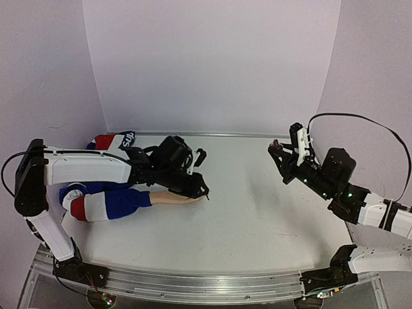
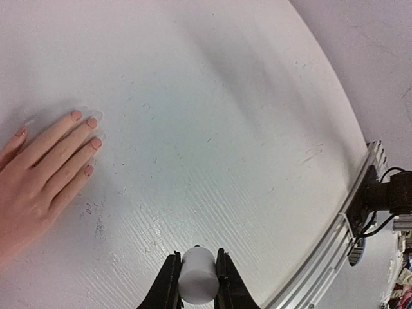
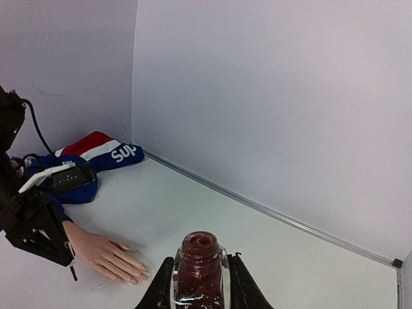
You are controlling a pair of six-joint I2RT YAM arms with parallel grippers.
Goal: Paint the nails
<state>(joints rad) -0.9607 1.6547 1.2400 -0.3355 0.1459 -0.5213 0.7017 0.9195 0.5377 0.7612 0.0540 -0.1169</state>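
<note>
The peach mannequin hand (image 1: 175, 197) lies flat on the table, with a blue, white and red striped sleeve (image 1: 106, 204) behind it. Its nails (image 2: 92, 122) show pale pink at the fingertips in the left wrist view and also in the right wrist view, nails (image 3: 136, 275). My left gripper (image 1: 203, 190) hovers just over those fingertips and is shut on a white cap (image 2: 198, 275), whose thin dark brush (image 3: 73, 273) points down beside the hand. My right gripper (image 1: 278, 153) is at the right, raised, shut on an uncapped bottle of dark red polish (image 3: 200, 270).
A second striped sleeve piece (image 1: 112, 141) lies at the back left by the wall. A metal rail (image 1: 206, 286) runs along the table's near edge. White walls close in the back and both sides.
</note>
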